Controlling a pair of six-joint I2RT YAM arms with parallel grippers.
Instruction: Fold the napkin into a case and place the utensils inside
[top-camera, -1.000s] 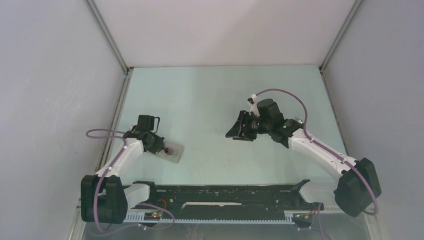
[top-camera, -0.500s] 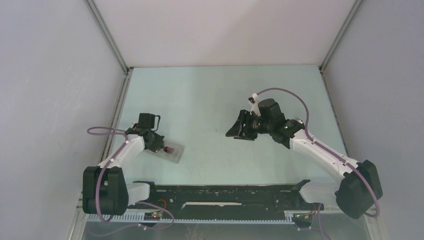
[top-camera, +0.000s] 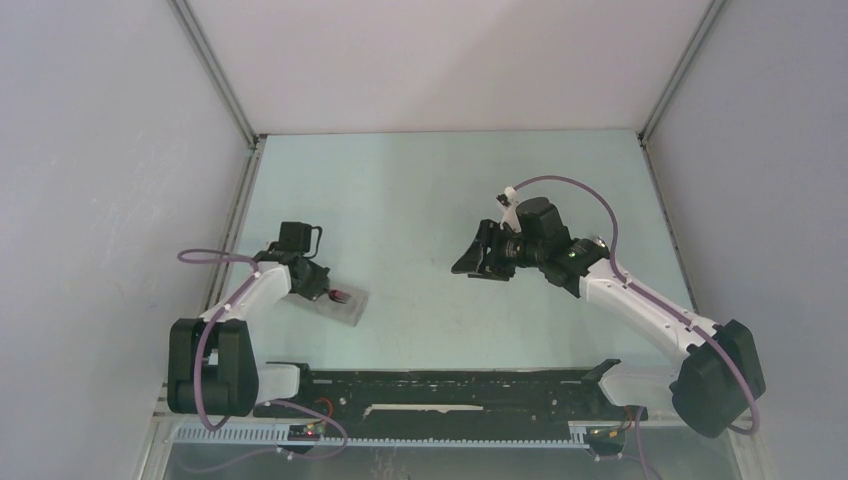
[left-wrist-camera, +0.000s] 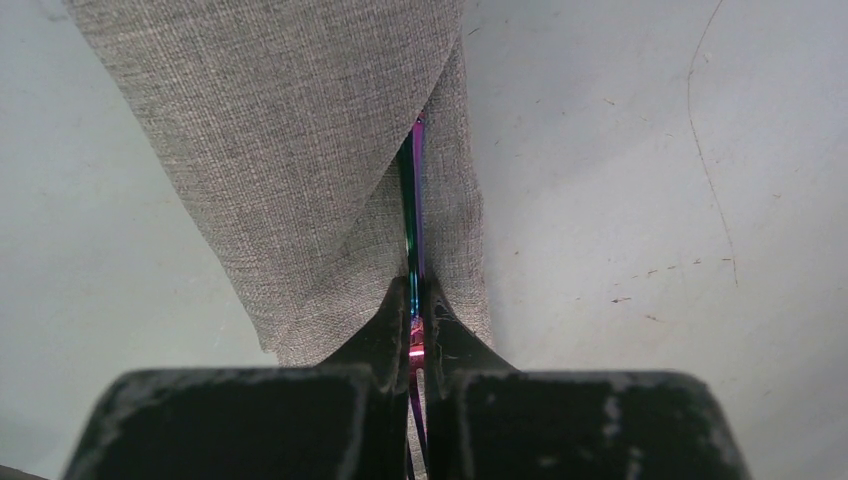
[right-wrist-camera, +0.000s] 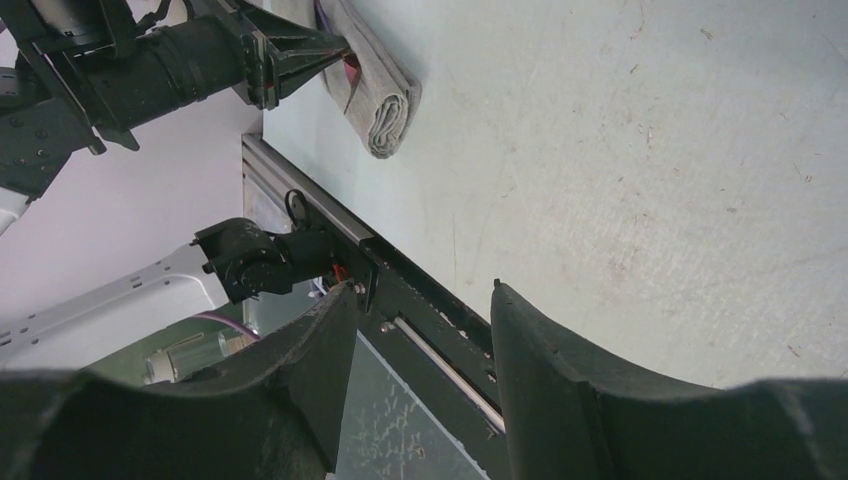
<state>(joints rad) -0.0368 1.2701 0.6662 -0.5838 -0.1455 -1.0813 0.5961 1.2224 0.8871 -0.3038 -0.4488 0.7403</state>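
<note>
I see the case (top-camera: 349, 307) lying flat on the counter (top-camera: 430, 190) at the left side, close to the near edge, with its open end turned toward my left hand (top-camera: 320, 288). In the left wrist view the grey-beige cloth is folded over itself into a slanted pocket. A thin, iridescent metal utensil (left-wrist-camera: 411, 200) runs into the slit between its layers, with the pinkish fork head showing at the fingers. It is the fork. The left hand is clamped on the fork, tips over the cloth. My right hand (top-camera: 480, 262) hangs above the middle of the counter, well apart from the case, with its fingers (right-wrist-camera: 560, 360) spread and nothing between them. The counter is pale green and lightly scuffed. Plain white walls (top-camera: 450, 60) surround it, and a black rail (top-camera: 450, 385) runs along the near edge.
</note>
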